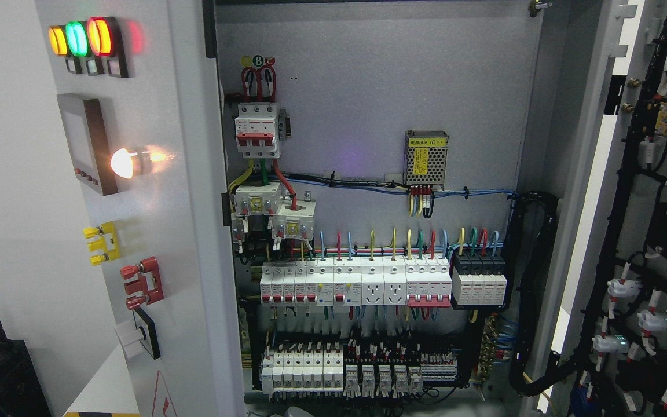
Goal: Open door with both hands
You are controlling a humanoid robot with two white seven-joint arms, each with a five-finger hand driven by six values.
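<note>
Two doors of the cabinet stood swung wide, exposing breakers; neither robot hand was in view, so finger state was unknown. Any blind reach risked snagging the wiring

Three indicator lamps on left door: amber, green, red. One glowing white lamp. One display panel. Two handles: one yellow, one red. One power supply. Two sockets on breaker row.
</note>
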